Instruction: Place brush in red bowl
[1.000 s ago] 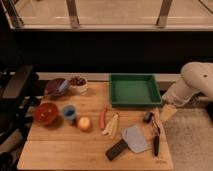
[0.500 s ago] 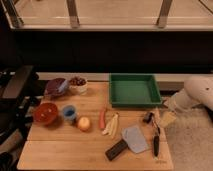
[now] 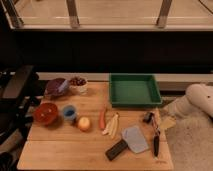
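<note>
The brush (image 3: 156, 143), slim with a long black handle, lies on the wooden table (image 3: 60, 150) near its right edge, just right of the cleaver. The round orange-red bowl (image 3: 45, 113) stands at the table's left side, far from the brush and empty as far as I can see. My gripper (image 3: 167, 122) hangs low at the table's right edge, just right of the brush's far end. Its white arm (image 3: 196, 99) reaches in from the right. I cannot tell whether it touches the brush.
A green tray (image 3: 134, 77) is at the back right. A grey-bladed cleaver (image 3: 134, 139), a carrot (image 3: 102, 119), a pale peeled item (image 3: 113, 125), an orange fruit (image 3: 84, 123) and a blue cup (image 3: 69, 113) fill the middle. A purple bowl (image 3: 56, 87) and a small bowl of dark fruit (image 3: 77, 83) are at the back left.
The arm has drawn back to the right and come down, bringing the gripper lower beside the brush's far end. The objects on the table have not moved.
</note>
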